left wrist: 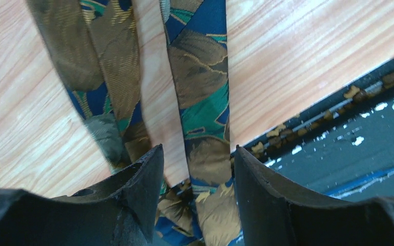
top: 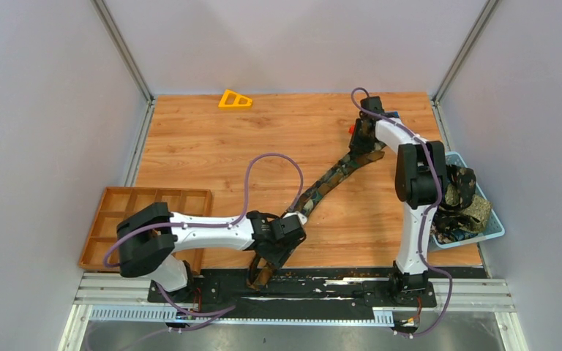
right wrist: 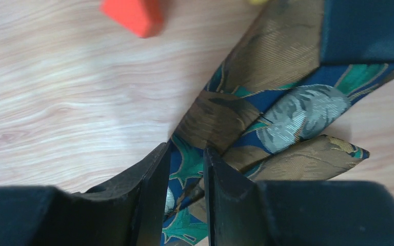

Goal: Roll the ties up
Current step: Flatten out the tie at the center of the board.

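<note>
One of the ties (top: 329, 179), dark with olive, gold and teal patches, lies diagonally across the wooden table. My left gripper (top: 267, 256) is at its near end by the table's front edge. In the left wrist view the tie (left wrist: 202, 92) is doubled into two strips, and the left gripper (left wrist: 199, 149) stands open around the right strip. My right gripper (top: 362, 142) is at the tie's far, wide end. In the right wrist view the jaws of the right gripper (right wrist: 186, 149) are nearly together, with a fold of the tie (right wrist: 267, 102) between them.
A blue basket (top: 494, 230) at the right edge holds more ties (top: 461, 194). A wooden compartment tray (top: 110, 201) sits front left. A yellow triangular block (top: 235, 99) lies at the back, and a red block (right wrist: 133, 14) lies close to the right gripper. A black base strip (left wrist: 349, 148) runs along the front.
</note>
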Robot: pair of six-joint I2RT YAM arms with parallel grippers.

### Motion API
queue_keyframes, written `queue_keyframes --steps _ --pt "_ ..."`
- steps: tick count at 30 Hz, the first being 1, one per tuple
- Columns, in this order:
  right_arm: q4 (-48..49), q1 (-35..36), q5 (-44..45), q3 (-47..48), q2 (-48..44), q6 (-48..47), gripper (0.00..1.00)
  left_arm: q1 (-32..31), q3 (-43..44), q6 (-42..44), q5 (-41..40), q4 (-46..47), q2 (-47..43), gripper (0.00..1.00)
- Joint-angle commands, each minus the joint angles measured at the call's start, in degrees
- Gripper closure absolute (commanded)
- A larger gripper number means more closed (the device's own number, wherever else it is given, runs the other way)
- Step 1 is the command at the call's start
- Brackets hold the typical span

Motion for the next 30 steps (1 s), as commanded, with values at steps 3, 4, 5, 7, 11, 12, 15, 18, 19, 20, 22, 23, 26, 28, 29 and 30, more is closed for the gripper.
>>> queue_keyframes --steps 3,4,5,7,11,12,15,18,19,20,22,23,26,28,29,30 --pt "-1.1 -5.55 4.77 -8.85 -4.4 1.16 0.69 -0.06 1.48 1.16 0.7 6.67 6.4 0.45" --pt "-0.75 -6.01 4.85 -9.54 -5.34 1.06 0.69 -0.06 1.82 1.36 0.46 6.95 7.23 0.48" --pt "-0.64 -6.21 4.93 -9.91 -5.77 0.82 0.69 -0.06 2.1 1.69 0.04 6.96 7.87 0.5" --pt "-1.02 -6.48 5.2 -9.79 -6.65 0.43 0.69 0.21 2.8 2.3 -0.54 6.82 8.92 0.59" --pt "-1.8 -6.33 3.78 -8.61 -8.64 0.2 0.69 0.89 3.97 3.32 -2.01 6.01 8.73 0.77" --pt "-2.12 -6.22 3.68 -8.22 -9.22 0.25 0.69 1.05 4.42 3.62 -2.73 5.32 8.32 0.82" --pt "-3.35 -6.0 2.89 -7.13 -11.2 0.34 0.69 2.39 5.64 3.83 -6.32 2.98 6.52 1.0" --pt "-4.78 -5.47 1.99 -5.9 -13.06 0.42 0.69 5.05 5.66 4.84 -5.13 2.59 4.69 1.0" --pt "-5.15 -5.17 1.79 -5.82 -13.91 0.63 0.69 5.99 5.66 5.56 -4.72 2.56 4.17 1.0" --pt "-5.25 -5.04 1.71 -5.93 -14.69 0.82 0.69 6.56 5.7 6.07 -4.72 2.33 3.84 1.0" --pt "-5.67 -4.41 1.68 -6.28 -16.44 1.04 0.69 7.91 5.71 6.86 -4.75 1.68 3.15 1.0" --pt "-5.87 -4.2 1.64 -6.56 -17.18 1.07 0.69 8.71 5.66 7.26 -4.6 1.49 2.64 1.0" --pt "-6.23 -3.42 1.49 -7.72 -19.32 1.26 0.69 11.1 5.0 8.65 -2.92 1.46 0.94 1.0" --pt "-6.09 -2.85 1.44 -9.26 -20.82 1.39 0.69 12.69 4.83 9.61 -1.79 1.38 -0.23 1.0" --pt "-5.9 -2.47 1.5 -9.73 -21.46 1.51 0.69 13.37 4.83 10.14 -1.05 1.38 -0.71 1.0" --pt "-5.77 -2.15 1.51 -10.65 -22.06 1.54 0.69 13.86 4.9 10.66 -0.52 1.32 -1.19 1.0"
